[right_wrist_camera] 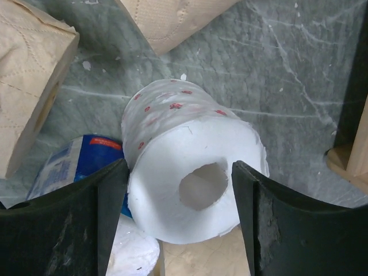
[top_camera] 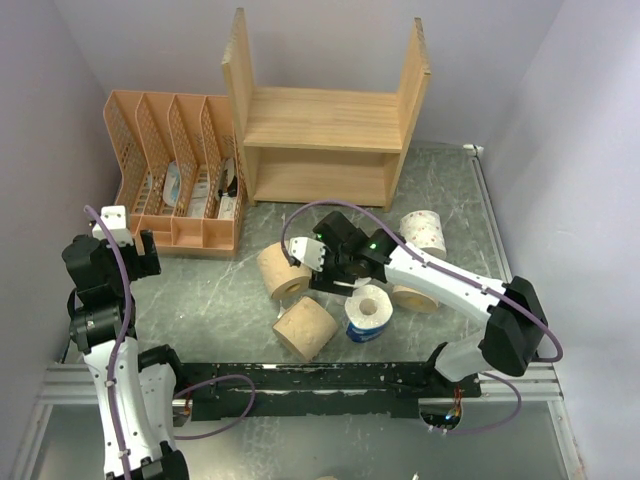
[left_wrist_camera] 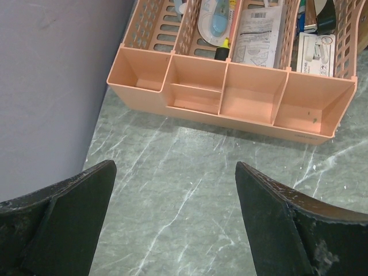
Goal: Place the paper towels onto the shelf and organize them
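Observation:
The wooden shelf point(top_camera: 320, 120) stands at the back with both tiers bare. My right gripper point(top_camera: 335, 268) point(right_wrist_camera: 178, 167) is closing on a white roll with red print point(right_wrist_camera: 190, 149), one finger on each side; the gripper hides that roll from above. Around it lie a blue-wrapped white roll point(top_camera: 368, 312) point(right_wrist_camera: 69, 161), three tan rolls point(top_camera: 283, 270) point(top_camera: 305, 328) point(top_camera: 415, 297) and another white printed roll point(top_camera: 424, 233). My left gripper point(top_camera: 135, 250) point(left_wrist_camera: 172, 167) is open and empty above the tabletop at the far left.
An orange lattice file organizer point(top_camera: 180, 180) point(left_wrist_camera: 230, 98) holding papers and small items stands left of the shelf, just ahead of my left gripper. Grey walls close in on the left, back and right. A shelf side panel point(right_wrist_camera: 351, 161) shows at the right wrist view's edge.

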Motion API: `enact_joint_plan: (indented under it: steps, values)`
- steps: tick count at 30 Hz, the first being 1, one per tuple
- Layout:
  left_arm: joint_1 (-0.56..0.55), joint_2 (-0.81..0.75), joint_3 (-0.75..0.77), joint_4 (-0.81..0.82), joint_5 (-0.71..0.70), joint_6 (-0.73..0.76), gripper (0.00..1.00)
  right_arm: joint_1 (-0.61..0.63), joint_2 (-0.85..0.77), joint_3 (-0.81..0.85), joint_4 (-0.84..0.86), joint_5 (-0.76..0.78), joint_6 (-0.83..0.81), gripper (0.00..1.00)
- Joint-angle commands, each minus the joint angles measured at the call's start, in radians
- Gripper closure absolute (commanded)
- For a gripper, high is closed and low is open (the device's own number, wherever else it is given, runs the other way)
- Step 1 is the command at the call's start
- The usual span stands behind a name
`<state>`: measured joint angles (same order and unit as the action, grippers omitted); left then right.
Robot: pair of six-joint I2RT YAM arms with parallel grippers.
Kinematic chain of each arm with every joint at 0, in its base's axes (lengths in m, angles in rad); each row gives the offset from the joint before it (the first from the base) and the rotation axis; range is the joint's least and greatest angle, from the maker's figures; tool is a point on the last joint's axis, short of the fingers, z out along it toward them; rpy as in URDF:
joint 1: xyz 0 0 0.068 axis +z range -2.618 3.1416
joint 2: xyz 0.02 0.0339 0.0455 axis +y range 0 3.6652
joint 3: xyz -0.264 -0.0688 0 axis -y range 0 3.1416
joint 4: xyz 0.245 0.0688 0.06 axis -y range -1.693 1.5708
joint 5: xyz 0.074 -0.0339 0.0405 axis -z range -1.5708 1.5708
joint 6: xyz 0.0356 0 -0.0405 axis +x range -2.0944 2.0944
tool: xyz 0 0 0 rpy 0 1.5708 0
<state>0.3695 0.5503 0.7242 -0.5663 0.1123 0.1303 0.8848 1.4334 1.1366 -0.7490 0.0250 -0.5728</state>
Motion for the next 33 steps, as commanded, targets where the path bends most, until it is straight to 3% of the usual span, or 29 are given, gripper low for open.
enact_joint_plan:
  steps: [1, 24, 29, 33]
  values:
    - [0.006, -0.001, 0.015, 0.018, -0.016, -0.008, 0.04, 0.003, -0.023, -0.032, 0.054, 0.058, 0.015, 0.28]
    - [0.005, 0.014, 0.017, 0.016, -0.009, -0.004, 0.04, 0.001, -0.001, -0.127, 0.052, 0.090, 0.042, 0.72]
    - [0.006, 0.011, 0.017, 0.016, -0.007, -0.004, 0.05, -0.006, -0.021, -0.162, 0.066, 0.135, 0.021, 1.00]
    - [0.006, 0.008, 0.016, 0.016, -0.007, -0.004, 0.05, -0.008, -0.075, -0.087, -0.013, 0.216, -0.072, 1.00]
